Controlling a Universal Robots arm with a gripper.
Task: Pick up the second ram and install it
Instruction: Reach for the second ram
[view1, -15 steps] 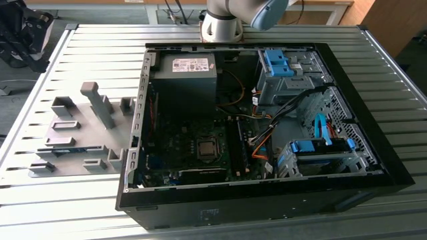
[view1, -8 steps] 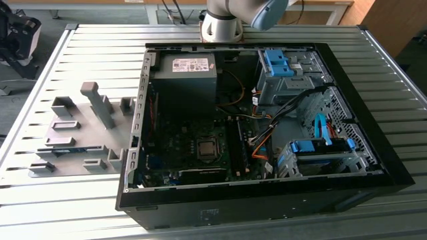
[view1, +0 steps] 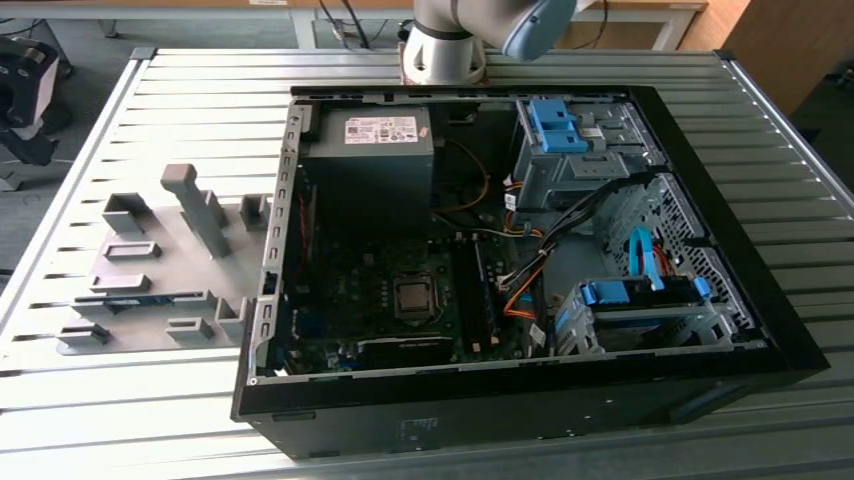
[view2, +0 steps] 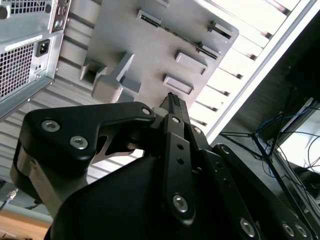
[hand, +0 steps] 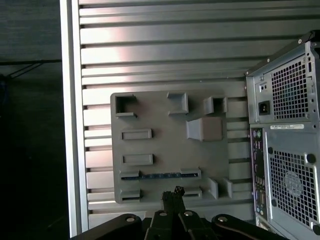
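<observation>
With jaws pressed together and empty, the gripper (hand: 173, 192) hangs above the fixture (hand: 165, 150) near the bench's edge, where the ram (hand: 160, 175) stands on edge in its slot; a clean pick likely needs the jaws spread, squared across the stick mid-length.

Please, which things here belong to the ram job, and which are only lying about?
For the job: second ram, lying in the grey fixture plate; pincer; open computer case.
Not part of it: power supply; blue drive brackets; slatted table.
</observation>
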